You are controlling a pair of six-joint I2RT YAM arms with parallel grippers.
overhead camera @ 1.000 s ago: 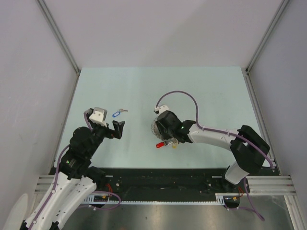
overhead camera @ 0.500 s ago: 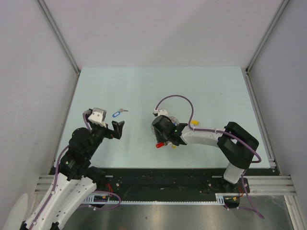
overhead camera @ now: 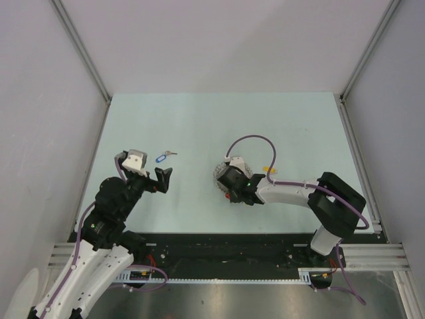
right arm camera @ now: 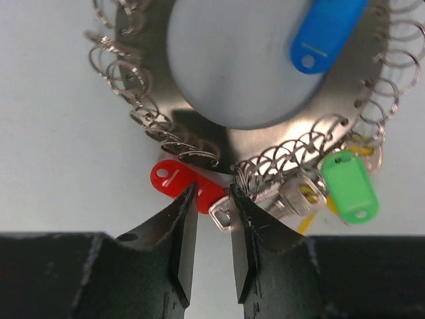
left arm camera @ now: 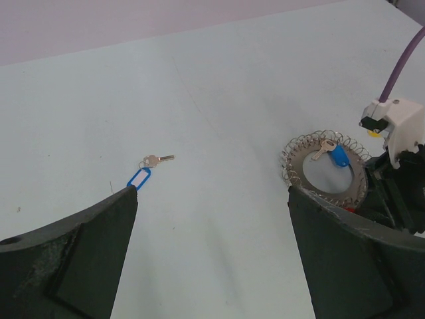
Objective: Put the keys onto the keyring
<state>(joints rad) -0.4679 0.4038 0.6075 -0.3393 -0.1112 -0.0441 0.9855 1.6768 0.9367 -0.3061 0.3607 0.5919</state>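
The keyring, a grey disc fringed with wire loops, lies on the table with red, green and blue tags on it. My right gripper is over its near rim, jaws narrowed on the red tag and a small silver key. From above, the gripper covers part of the keyring. A loose blue-tagged key lies just beyond my open left gripper. A yellow-tagged key lies right of the ring.
Aluminium posts and grey walls close in the table at left, right and back. The right arm's purple cable loops over the table behind the ring. A black rail runs along the near edge.
My right gripper has shifted right and its jaws have narrowed; the keyring moved slightly right with it, and the red tag is now mostly under the gripper. The left arm has not moved.
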